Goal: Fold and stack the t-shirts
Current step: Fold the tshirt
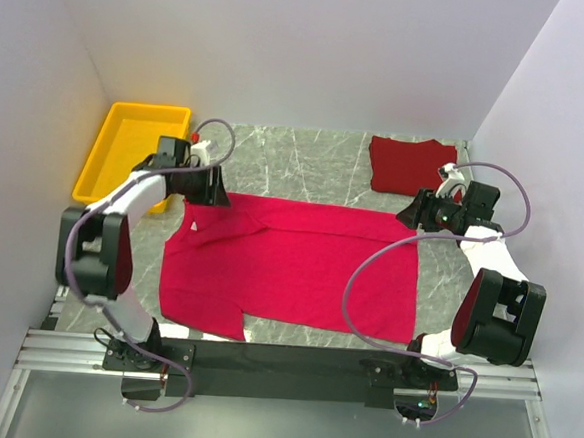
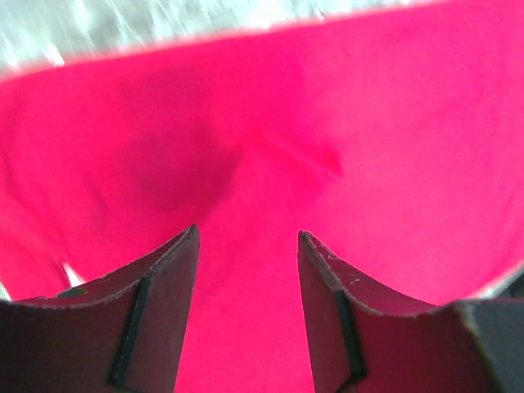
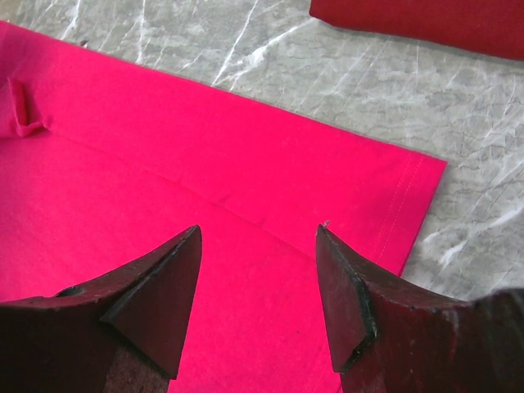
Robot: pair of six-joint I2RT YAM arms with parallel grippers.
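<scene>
The bright crimson-pink t-shirt [image 1: 289, 264] lies spread over the marble table, with a small white neck label [image 1: 192, 228] near its left end. It fills the left wrist view [image 2: 270, 147] and most of the right wrist view [image 3: 188, 180]. The darker maroon-red t-shirt [image 1: 412, 164] lies folded at the back right, and its edge shows in the right wrist view [image 3: 426, 20]. My left gripper [image 1: 209, 195] is open and empty, low over the pink shirt's far left corner [image 2: 248, 237]. My right gripper [image 1: 413, 211] is open and empty over the shirt's far right corner [image 3: 258, 233].
A yellow plastic tray [image 1: 125, 145] stands at the back left, right beside my left arm. White walls close in the table on the left, back and right. Bare marble [image 1: 306, 160] shows between the tray and the maroon shirt.
</scene>
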